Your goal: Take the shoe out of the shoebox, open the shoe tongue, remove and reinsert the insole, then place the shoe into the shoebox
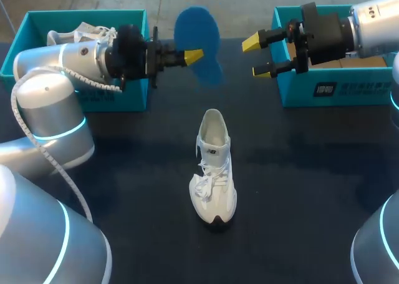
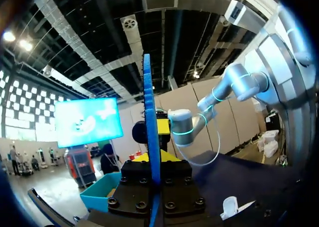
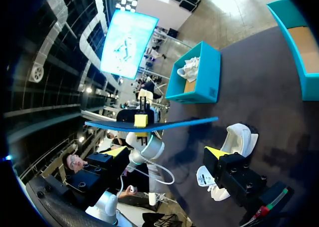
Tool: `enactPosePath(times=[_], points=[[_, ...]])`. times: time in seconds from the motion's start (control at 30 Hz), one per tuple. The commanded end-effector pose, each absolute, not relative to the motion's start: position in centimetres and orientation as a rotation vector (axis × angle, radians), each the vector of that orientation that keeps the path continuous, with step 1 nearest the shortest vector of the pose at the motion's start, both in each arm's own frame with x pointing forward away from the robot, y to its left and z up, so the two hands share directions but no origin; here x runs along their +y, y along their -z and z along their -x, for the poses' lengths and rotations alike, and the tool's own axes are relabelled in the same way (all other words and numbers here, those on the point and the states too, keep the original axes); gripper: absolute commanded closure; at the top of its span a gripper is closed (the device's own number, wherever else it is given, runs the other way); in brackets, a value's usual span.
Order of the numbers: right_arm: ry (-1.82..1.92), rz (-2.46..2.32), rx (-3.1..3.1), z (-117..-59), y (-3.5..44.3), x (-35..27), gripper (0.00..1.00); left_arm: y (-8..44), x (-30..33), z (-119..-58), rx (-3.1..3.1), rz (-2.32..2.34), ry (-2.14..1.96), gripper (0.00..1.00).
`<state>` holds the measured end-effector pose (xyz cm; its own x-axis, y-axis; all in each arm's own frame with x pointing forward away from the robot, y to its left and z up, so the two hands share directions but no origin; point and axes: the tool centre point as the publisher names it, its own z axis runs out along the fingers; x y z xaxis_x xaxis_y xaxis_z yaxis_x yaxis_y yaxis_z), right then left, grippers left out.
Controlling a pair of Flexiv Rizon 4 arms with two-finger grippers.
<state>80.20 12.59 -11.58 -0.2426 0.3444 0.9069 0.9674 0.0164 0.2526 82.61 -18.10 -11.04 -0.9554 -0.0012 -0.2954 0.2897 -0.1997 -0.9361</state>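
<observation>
clamping the blue insole [image 1: 197, 29] between both fingers, my left claw [image 1: 193, 57] hangs above the dark table's [image 1: 305, 178] far edge. my right claw [image 1: 257, 58], released and gaping, faces it. the white shoe [image 1: 214, 165] stands mid-table. the left shoebox [image 1: 124, 100] and right shoebox [image 1: 365, 92] occupy the far corners.

Your left arm [image 1: 53, 103] and right arm [image 1: 377, 22] are fat silver-grey tubes with glowing cyan rings [image 1: 59, 133] at the joints. A white ribbed cable [image 1: 47, 150] snakes along the left one. Left hand [image 1: 193, 56] and right hand [image 1: 259, 57] are black blocks dotted with round screws [image 2: 169, 205], tipped in bright yellow wedges.
</observation>
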Motion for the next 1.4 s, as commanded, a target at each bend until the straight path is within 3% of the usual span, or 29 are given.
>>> enactPosePath(times=[0.03,0.2,1.13,1.4], points=[[1.234,1.359,-1.651,-80.3,11.6,12.8,0.0,12.2,-17.8,-85.4,1.44,-1.171,1.725,1.0],[1.234,1.359,-1.651,-80.3,11.6,12.8,0.0,11.1,-18.3,-85.8,1.074,-1.46,1.539,1.0],[1.234,1.359,-1.651,-80.3,11.6,12.8,0.0,11.1,-18.3,-85.8,1.074,-1.46,1.539,1.0],[1.234,1.359,-1.651,-80.3,11.6,12.8,0.0,11.8,-19.3,-84.5,1.139,-1.312,1.37,1.0]])
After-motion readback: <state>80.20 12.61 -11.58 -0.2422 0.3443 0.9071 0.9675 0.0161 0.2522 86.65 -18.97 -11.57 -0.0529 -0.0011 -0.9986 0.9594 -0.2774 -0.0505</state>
